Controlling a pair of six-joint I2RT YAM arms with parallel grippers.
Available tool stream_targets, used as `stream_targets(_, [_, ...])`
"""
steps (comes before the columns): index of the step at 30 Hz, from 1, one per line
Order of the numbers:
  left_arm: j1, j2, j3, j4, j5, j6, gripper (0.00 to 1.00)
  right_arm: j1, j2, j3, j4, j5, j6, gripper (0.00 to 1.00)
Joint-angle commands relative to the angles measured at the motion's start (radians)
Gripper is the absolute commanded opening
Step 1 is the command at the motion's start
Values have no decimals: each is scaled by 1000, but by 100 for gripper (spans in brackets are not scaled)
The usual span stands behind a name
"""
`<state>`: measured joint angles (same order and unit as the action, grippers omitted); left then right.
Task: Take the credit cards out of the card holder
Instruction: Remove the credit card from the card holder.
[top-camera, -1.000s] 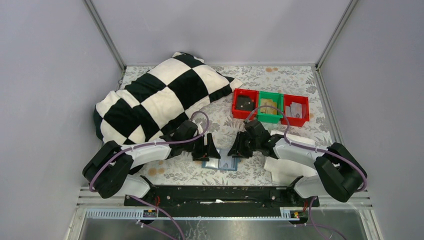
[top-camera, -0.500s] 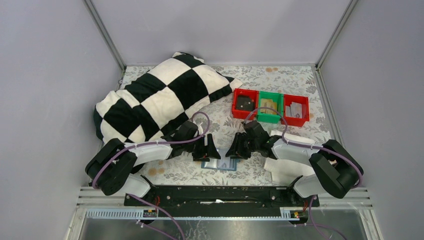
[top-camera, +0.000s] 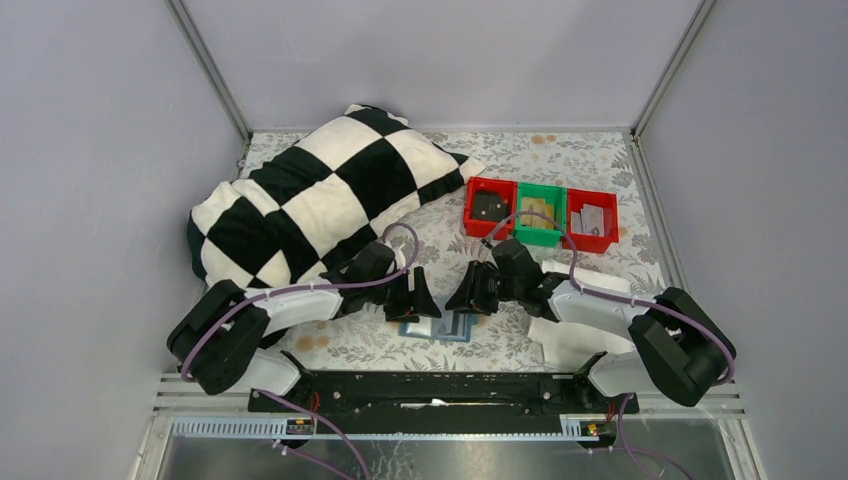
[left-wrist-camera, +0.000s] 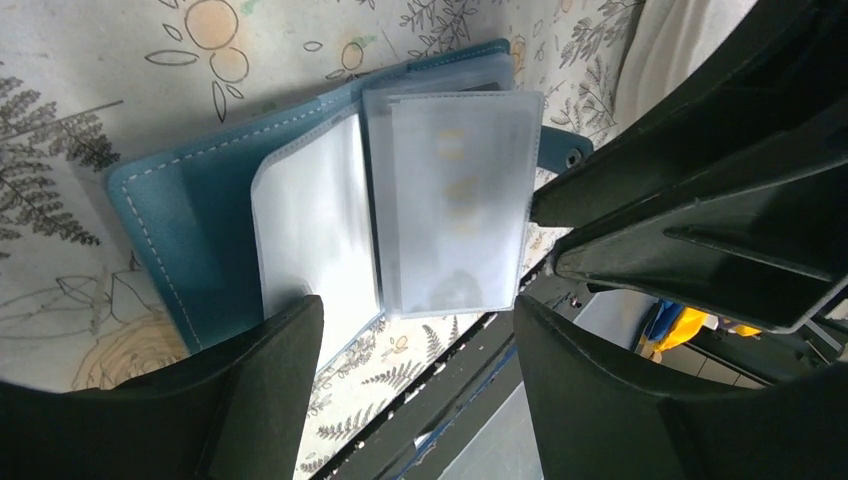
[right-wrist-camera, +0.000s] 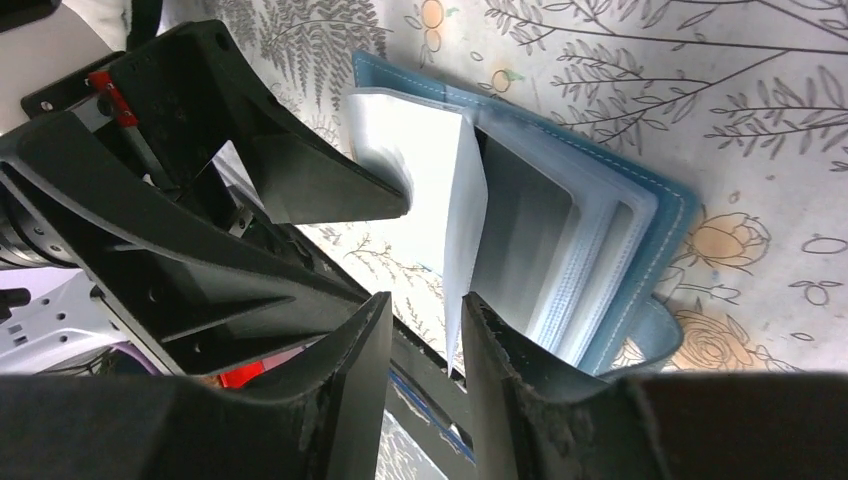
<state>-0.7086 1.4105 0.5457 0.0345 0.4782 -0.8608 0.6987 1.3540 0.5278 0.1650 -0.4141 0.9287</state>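
Note:
The teal-blue card holder (top-camera: 441, 328) lies open on the flowered cloth between my two grippers. Its clear plastic sleeves (left-wrist-camera: 450, 200) fan out over the blue cover (left-wrist-camera: 170, 220); faint yellow marks show through one sleeve. My left gripper (left-wrist-camera: 415, 340) is open wide, and its left finger (left-wrist-camera: 250, 390) rests on the sleeve of the holder's left half. My right gripper (right-wrist-camera: 425, 335) is open by a narrow gap. One sleeve (right-wrist-camera: 462, 210) stands up on edge, its lower edge in that gap against the right finger (right-wrist-camera: 520, 400). No bare card shows.
A black-and-white checked pillow (top-camera: 310, 195) covers the back left. A red bin (top-camera: 490, 207), a green bin (top-camera: 540, 213) and a second red bin (top-camera: 591, 220) stand in a row at the back right. A black rail (top-camera: 430, 390) runs along the table's near edge.
My right gripper has moved a little left, closer to the holder and the left gripper. A sleeve of the holder now stands up. The left gripper has stayed put.

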Motion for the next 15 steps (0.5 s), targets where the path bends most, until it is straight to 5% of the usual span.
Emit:
stream_targets(1, [10,-77,13,-31,2,26,74,11,9,29,63,-70,9,39])
stream_targets(15, [167,-364,70,-312,-2,78,78,123,219,199,114,-106,-7,40])
